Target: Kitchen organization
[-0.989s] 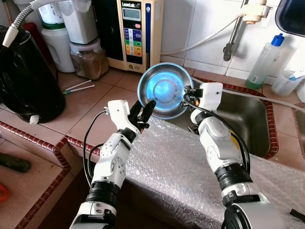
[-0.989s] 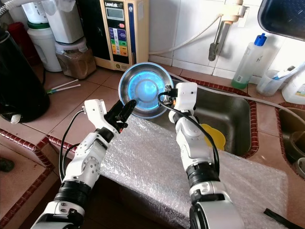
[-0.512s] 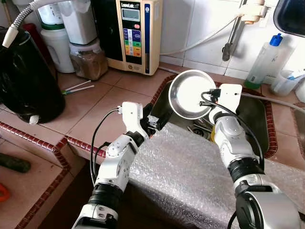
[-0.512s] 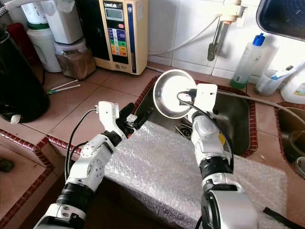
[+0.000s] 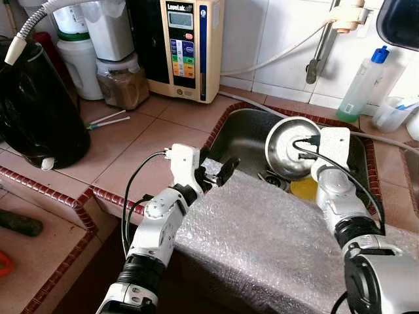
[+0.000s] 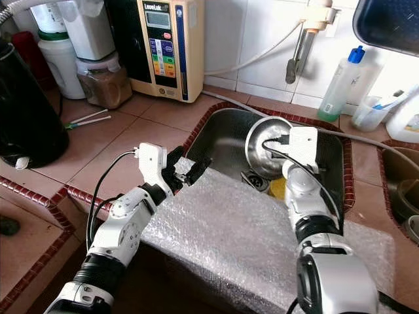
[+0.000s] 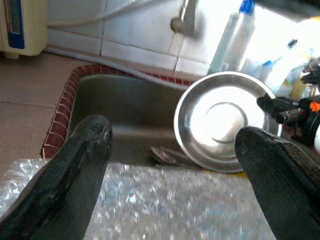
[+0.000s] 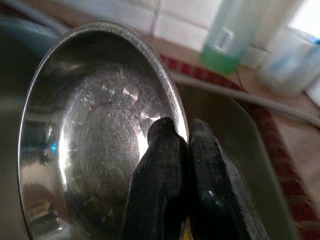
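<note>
Both arms are built of silver-grey segments joined by black ribbed collars — the left arm [image 5: 154,229] at lower centre-left of the frame, the right arm [image 5: 344,209] at lower right. Each wrist carries a white boxy module with thin black cables looping from it. The fingers [image 7: 75,170] are matt black, rounded and finely textured — thick, blunt-tipped pads.

Cream and black water-ioniser unit [image 5: 184,46] against the white tiled wall: small dark lettering at its top edge, too blurred to read. Coloured button panel below it carries marks, illegible. Clear bottle with blue cap [image 5: 364,84], right of that unit: no readable label.
</note>
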Controlling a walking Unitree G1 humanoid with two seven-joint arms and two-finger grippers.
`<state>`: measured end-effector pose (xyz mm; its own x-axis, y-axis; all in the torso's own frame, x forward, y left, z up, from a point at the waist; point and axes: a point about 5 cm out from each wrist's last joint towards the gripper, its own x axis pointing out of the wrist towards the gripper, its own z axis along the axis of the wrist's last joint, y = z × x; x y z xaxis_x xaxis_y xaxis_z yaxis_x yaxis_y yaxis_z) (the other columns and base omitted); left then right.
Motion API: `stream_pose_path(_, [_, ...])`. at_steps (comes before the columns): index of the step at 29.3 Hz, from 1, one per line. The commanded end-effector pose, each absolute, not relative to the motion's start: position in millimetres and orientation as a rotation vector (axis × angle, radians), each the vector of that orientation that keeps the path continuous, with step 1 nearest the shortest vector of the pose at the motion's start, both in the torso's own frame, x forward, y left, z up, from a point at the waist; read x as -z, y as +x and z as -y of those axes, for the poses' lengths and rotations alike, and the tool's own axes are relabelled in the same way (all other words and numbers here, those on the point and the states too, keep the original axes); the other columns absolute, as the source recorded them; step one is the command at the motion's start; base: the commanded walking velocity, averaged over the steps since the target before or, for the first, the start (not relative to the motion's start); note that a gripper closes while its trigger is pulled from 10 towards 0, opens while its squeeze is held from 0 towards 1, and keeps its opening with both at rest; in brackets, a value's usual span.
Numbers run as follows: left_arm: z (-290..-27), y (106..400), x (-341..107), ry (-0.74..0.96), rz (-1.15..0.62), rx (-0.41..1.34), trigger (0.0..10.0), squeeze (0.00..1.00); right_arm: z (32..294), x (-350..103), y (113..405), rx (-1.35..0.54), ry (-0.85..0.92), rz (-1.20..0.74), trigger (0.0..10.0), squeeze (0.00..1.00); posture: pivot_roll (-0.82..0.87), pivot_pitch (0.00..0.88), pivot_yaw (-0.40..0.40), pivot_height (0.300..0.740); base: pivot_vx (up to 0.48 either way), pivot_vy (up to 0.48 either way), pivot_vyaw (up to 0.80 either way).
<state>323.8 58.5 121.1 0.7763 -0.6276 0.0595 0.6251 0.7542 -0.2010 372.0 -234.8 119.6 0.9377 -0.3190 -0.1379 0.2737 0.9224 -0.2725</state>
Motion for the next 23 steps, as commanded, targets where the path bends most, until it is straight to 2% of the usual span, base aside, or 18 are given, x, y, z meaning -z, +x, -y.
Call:
stream_pose_path(1, [-55, 320, -119, -0.18, -0.026, 0.722, 10.0, 1.0, 241, -121, 372, 0.326, -0.295, -0.203, 0.0, 0.0, 0.02, 0.0, 0.009, 0.74, 0.0, 0.0, 0.0])
stream_pose_path(6, [-51, 319, -121, -0.2, -0.024, 0.734, 10.0, 1.0, 249, -100, 361, 0.33, -0.354, -0.317, 0.0, 0.0, 0.02, 0.0, 0.008, 0.74, 0.0, 0.0, 0.0])
stream_pose_path(17, [-48, 317, -118, -0.134, -0.057, 0.761, 10.0, 1.0, 239, -71, 349, 0.27, -0.274, -0.438, 0.0, 0.0, 0.03, 0.0, 0.016, 0.74, 0.0, 0.0, 0.0])
stream_pose_path(18, [-49, 317, -117, -0.12, -0.065, 0.763, 10.0, 1.0, 237, -70, 348, 0.263, -0.257, -0.443, 2.4, 0.0, 0.03, 0.0, 0.015, 0.74, 0.0, 0.0, 0.0])
stream_pose_path(19, [-49, 317, -117, -0.115, -0.07, 0.765, 10.0, 1.0, 237, -70, 348, 0.26, -0.253, -0.442, 3.3, 0.09, 0.03, 0.0, 0.015, 0.74, 0.0, 0.0, 0.0])
stream_pose_path(20, [-49, 317, -116, -0.108, -0.076, 0.767, 10.0, 1.0, 236, -70, 349, 0.258, -0.249, -0.44, 3.3, 0.09, 0.03, 0.0, 0.015, 0.74, 0.0, 0.0, 0.0])
stream_pose_path(21, [-49, 317, -116, -0.105, -0.076, 0.768, 10.0, 1.0, 235, -69, 349, 0.254, -0.242, -0.44, 3.8, 1.0, 0.03, 0.0, 0.015, 0.74, 0.0, 0.0, 0.0])
stream_pose_path(23, [-49, 318, -116, -0.102, -0.073, 0.766, 10.0, 1.0, 233, -69, 349, 0.246, -0.222, -0.437, 10.0, 1.0, 0.03, 0.0, 0.015, 0.74, 0.0, 0.0, 0.0])
